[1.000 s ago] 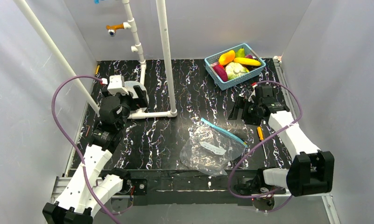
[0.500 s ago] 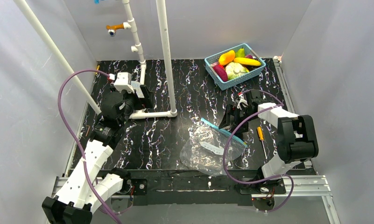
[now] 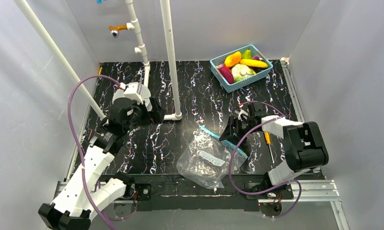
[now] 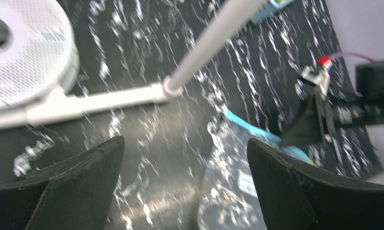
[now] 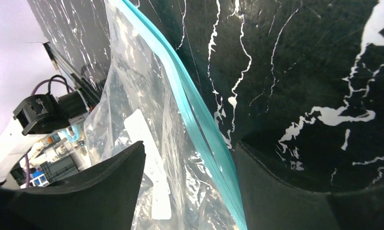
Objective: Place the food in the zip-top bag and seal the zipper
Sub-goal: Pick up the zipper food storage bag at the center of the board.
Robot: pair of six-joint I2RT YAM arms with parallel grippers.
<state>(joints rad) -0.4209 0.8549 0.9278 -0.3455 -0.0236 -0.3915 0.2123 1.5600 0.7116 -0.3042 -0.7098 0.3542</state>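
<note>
Right gripper [image 3: 234,128] low over the black white-veined counter [image 3: 199,96], right of centre, jaws parted. In the wrist view its two dark fingers [image 5: 98,191] stand either side of the narrow light-blue zipper strip [image 5: 194,108]; nothing clamped, and I cannot tell whether either finger touches the plastic. The strip's long axis runs on a diagonal from mid-counter toward the near right corner and passes between the fingers. The crinkly clear plastic zip-top bag [image 3: 204,160] spreads away from the strip toward the near edge, flat, with a small white label [image 5: 149,163] showing and no food inside. A small yellow-handled screwdriver [image 3: 267,139] lies just right of the gripper. Left gripper [image 4: 185,143] hovers left of centre beside a white plastic pipe frame [image 3: 170,72], jaws wide, empty, looking across at the bag mouth; the right arm is plainly the nearer. The glossy toy fruits and vegetables [image 3: 253,63] sit piled in a light-blue mesh plastic basket [image 3: 250,80] at the far right corner, well apart from the bag. Judgement: closing on the strip comes next, so the mouth can be held.
</note>
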